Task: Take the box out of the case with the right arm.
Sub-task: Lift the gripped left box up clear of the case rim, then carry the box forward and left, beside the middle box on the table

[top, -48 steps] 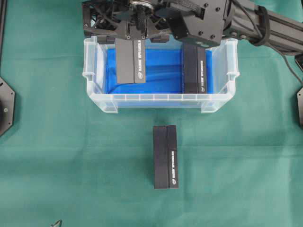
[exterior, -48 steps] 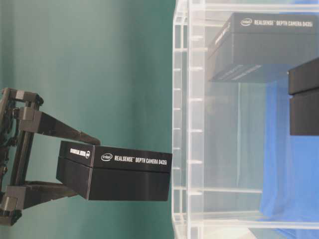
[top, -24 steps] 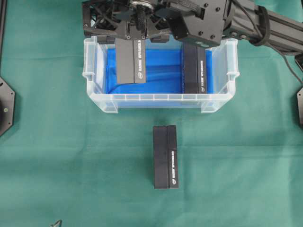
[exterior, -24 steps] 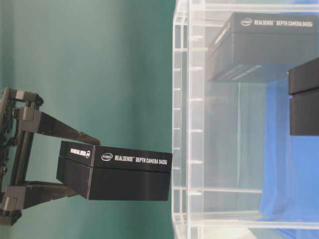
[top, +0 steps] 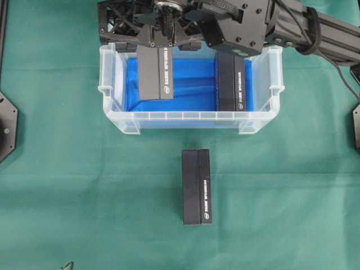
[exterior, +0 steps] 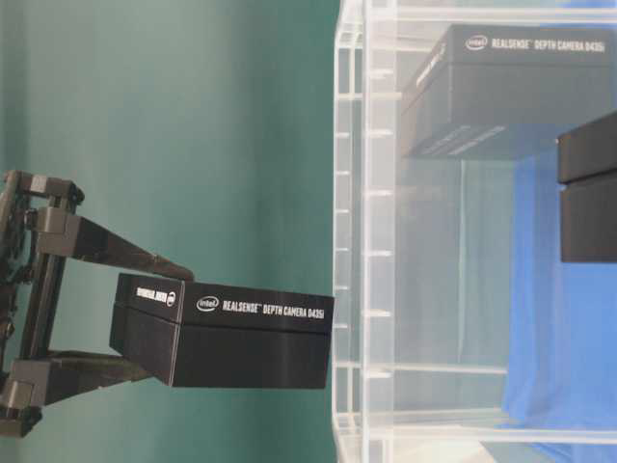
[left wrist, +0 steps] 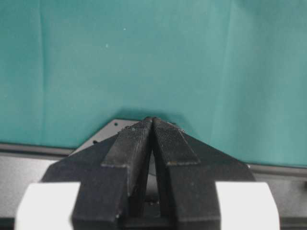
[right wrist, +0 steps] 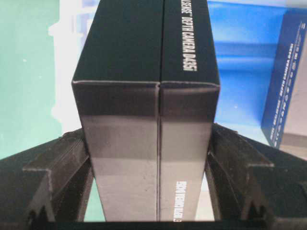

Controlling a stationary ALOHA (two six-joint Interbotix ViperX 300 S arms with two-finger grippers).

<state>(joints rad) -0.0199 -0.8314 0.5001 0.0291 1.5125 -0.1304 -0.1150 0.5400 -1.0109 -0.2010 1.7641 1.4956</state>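
My right gripper [top: 157,45] is shut on a black box [top: 157,73], gripping its far end over the left part of the case [top: 191,121], a clear bin with a blue floor. The right wrist view shows the box [right wrist: 144,48] wedged between both fingers [right wrist: 67,163] of the right gripper [right wrist: 149,143]. In the table-level view the held box [exterior: 227,333] hangs clear of the case's rim [exterior: 352,241], outside its walls. My left gripper [left wrist: 152,120] is shut on nothing, over green cloth.
A second black box [top: 231,83] stands inside the case at its right side. Another black box [top: 197,186] lies on the green cloth in front of the case. Black mounting plates [top: 7,126] sit at the table's left and right edges.
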